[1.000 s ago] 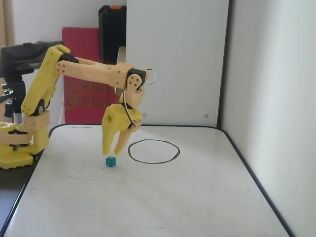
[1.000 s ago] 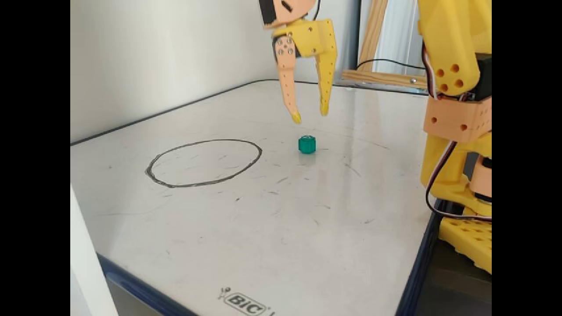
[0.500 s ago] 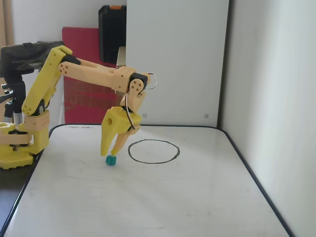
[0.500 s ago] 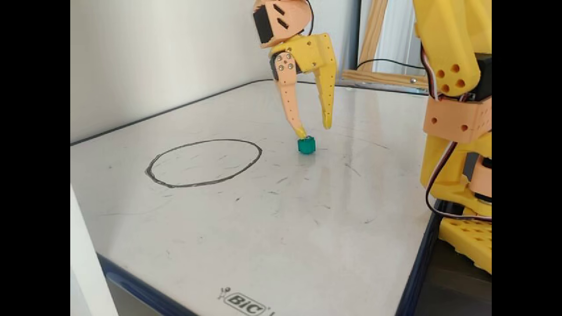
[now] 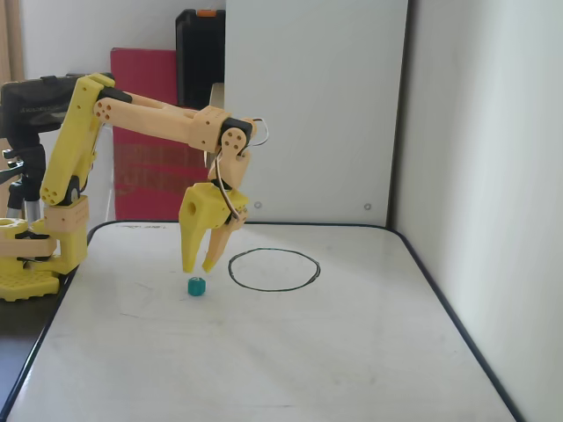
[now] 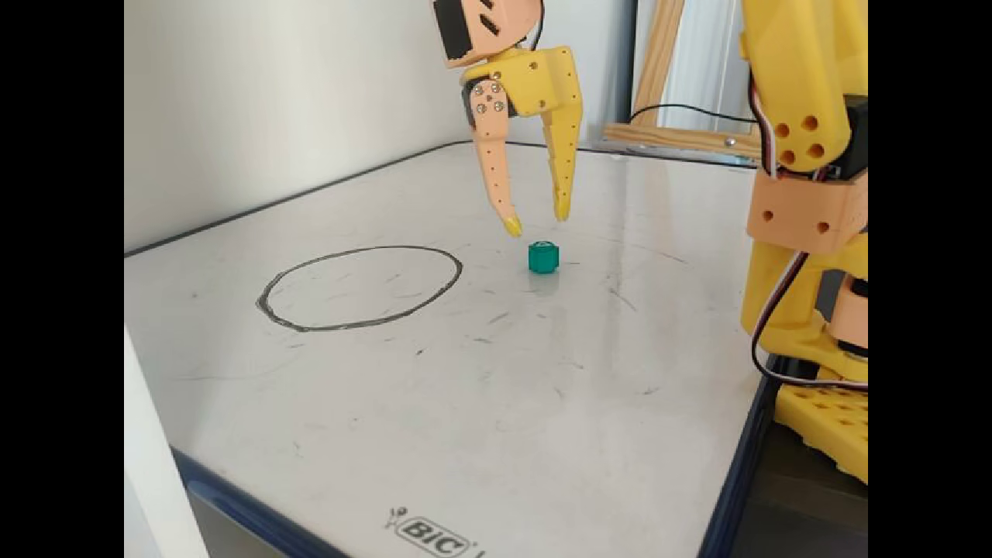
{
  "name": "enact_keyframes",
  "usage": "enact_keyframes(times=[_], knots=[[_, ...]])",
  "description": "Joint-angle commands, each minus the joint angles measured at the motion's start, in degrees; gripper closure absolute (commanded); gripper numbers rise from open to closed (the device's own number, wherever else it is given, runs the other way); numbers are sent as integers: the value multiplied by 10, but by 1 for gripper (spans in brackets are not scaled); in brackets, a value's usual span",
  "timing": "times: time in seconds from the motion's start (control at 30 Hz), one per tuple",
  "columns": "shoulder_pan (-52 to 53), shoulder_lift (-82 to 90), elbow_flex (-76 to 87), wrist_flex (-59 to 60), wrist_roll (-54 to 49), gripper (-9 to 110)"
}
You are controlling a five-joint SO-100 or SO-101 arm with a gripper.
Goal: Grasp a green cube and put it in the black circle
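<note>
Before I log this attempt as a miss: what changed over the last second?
The claw dipped until one fingertip met the green cube, then rose again, open and empty. It took hold of nothing. The cube was nudged slightly but sits in almost the same spot on the whiteboard, outside the black circle, which is unchanged.

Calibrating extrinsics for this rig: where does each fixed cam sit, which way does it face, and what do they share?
A fixed view: low at the whiteboard's front edge, facing the back wall; base at left, whole arm, open end effector.
Another fixed view: raised at the far corner, looking across the board towards the front edge; only base and lower arm at right, plus the end effector dropping in from the top.
Shared: green cube, black circle, end effector; left and right are mirrored between them.
</note>
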Motion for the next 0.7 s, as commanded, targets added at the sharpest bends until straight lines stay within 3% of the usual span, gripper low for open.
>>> enact_keyframes(times=[0.0,0.67], knots=[[2,41,22,-18,-4,88],[-22,108,173,-135,3,88]])
